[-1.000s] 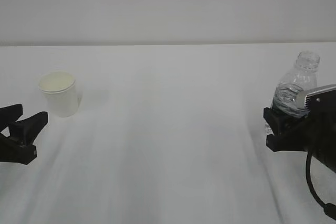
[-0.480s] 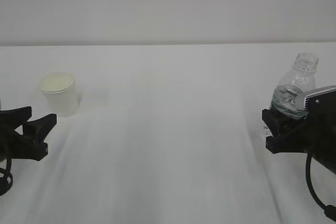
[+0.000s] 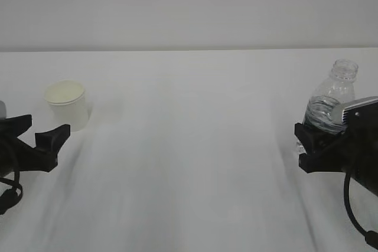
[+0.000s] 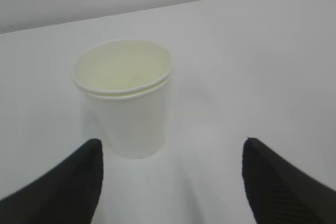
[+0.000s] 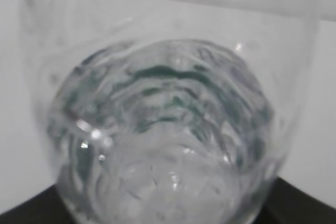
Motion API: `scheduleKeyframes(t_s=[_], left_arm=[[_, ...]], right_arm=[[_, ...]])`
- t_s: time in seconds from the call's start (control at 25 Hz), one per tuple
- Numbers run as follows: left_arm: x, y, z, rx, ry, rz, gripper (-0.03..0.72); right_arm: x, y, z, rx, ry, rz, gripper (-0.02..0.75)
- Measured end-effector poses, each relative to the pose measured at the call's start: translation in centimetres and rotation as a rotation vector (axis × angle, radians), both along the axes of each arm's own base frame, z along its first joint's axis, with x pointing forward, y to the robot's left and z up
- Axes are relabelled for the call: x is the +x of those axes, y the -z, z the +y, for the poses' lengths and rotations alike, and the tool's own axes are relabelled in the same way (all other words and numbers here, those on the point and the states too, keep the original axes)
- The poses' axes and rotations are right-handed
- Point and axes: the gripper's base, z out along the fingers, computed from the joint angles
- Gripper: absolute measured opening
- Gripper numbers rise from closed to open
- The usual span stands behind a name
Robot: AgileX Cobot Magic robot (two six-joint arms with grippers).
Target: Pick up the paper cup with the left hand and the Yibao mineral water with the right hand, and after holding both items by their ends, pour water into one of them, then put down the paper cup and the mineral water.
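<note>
- The left hand (image 3: 36, 133) sits low on the white tabletop (image 3: 189, 163), aimed at the paper cup (image 3: 66, 104). Its jaws are spread wide with nothing between them, wider than the cup, so I'd guess it's lining up to slide around the sides.
- From the left wrist view the paper cup (image 4: 125, 98) stands upright just ahead of the two black fingertips (image 4: 68, 182), nearer the left one than the right. No contact that I can see.
- Inside of the cup looks pale cream and empty as far as I can tell. Makes sense if it's the one getting filled.
- Over on the right, the right hand (image 3: 313, 143) is clamped around the lower body of the Yibao mineral water (image 3: 331, 101). The bottle stands pretty much upright, open neck on top, no cap.
- Can't tell if the bottle's base is on the tabletop or lifted, the gripper hides it.
- The right wrist view is basically all bottle (image 5: 163, 140): clear ribbed plastic, hints of green, water sloshing around inside.
- Cup and bottle are well apart, at opposite sides of the tabletop, so pouring isn't close yet.
</note>
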Motion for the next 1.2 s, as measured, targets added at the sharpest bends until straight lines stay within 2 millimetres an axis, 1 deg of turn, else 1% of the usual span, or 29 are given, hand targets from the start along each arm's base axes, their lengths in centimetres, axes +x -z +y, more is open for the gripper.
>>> scheduleKeyframes(t_s=[0.12,0.24,0.36,0.44,0.6,0.68,0.76,0.88,1.0,1.2], left_arm=[[0.1,0.0,0.4,-0.006,-0.047,0.002,0.556],[0.1,0.0,0.4,-0.006,-0.047,0.002,0.512],[0.2,0.0,0.4,-0.003,-0.045,-0.003,0.501],[0.3,-0.1,0.3,0.008,-0.042,-0.008,0.522],[0.3,-0.1,0.3,0.014,-0.04,-0.011,0.602],[0.3,-0.1,0.3,0.014,-0.04,-0.012,0.623],[0.5,-0.1,0.3,0.016,-0.039,-0.013,0.631],[1.4,0.3,0.1,0.015,-0.039,-0.014,0.633],[2.6,1.1,-0.1,0.018,-0.039,-0.004,0.633],[3.1,2.4,-0.3,0.025,-0.039,0.027,0.629]], right_arm=[[0.0,0.0,0.0,0.0,0.0,0.0,0.416],[0.0,0.0,0.0,0.0,0.0,0.0,0.416],[0.0,0.0,0.0,0.0,0.0,0.0,0.416],[0.0,0.0,0.0,0.0,-0.002,0.0,0.416],[0.0,0.0,0.0,0.0,-0.002,0.0,0.416],[0.0,0.0,0.0,0.001,-0.001,0.0,0.416],[0.0,0.0,0.0,0.001,-0.001,0.0,0.416],[0.0,0.0,0.0,0.001,-0.003,0.0,0.416],[0.0,0.0,0.0,0.001,-0.003,0.0,0.416],[0.0,0.0,0.0,0.001,-0.003,0.0,0.416]])
